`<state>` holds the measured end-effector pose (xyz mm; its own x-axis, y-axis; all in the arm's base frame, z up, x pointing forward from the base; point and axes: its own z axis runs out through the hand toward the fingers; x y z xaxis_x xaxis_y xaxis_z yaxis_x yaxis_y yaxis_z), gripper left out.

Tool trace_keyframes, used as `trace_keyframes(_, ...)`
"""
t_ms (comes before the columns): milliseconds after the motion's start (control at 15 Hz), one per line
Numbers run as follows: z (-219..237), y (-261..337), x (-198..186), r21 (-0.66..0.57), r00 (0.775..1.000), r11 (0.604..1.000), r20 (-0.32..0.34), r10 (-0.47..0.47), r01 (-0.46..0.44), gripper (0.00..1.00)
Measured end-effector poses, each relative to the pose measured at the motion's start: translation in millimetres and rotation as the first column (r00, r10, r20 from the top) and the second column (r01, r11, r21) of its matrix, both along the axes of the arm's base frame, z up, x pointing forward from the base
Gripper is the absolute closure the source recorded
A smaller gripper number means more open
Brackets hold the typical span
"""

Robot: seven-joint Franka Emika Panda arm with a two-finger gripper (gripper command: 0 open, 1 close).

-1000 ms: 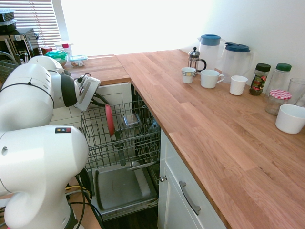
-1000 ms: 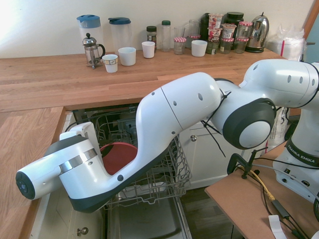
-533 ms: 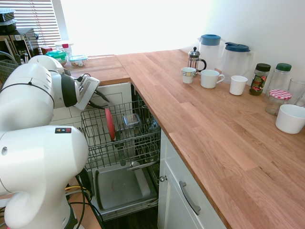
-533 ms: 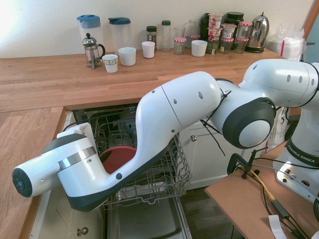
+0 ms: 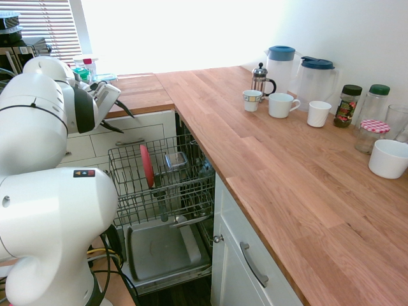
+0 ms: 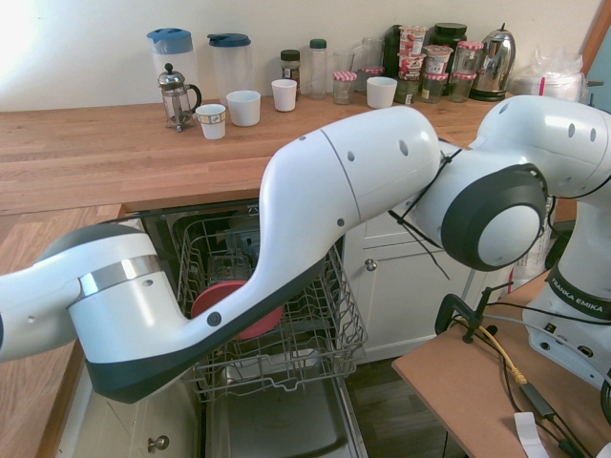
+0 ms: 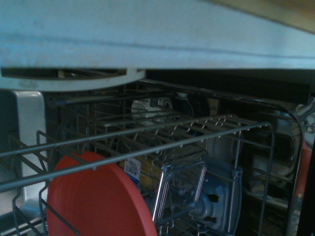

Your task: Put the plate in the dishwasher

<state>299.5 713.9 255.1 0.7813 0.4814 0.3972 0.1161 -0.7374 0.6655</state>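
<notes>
The gripper (image 5: pixel 118 116) has its two fingers spread apart and holds nothing; it hangs in the air in front of the white drawers (image 5: pixel 121 136). Below it and a little further out, the plate (image 5: pixel 146 165) stands on its edge between the wires of the rack (image 5: pixel 185 191), not touching the fingers. The risk I see is that the plate, which looks only lightly supported by the wires, tips or slides flat, or that the arm hits the rack and shakes it loose.
</notes>
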Motion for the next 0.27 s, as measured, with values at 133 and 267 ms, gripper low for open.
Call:
trace_keyframes(133,24.2,6.1,-5.8,0.041,1.0,0.999,-0.013,0.021,-0.021,0.0)
trace_keyframes(267,62.0,11.3,-13.6,0.092,0.999,0.995,-0.019,0.038,-0.036,0.0)
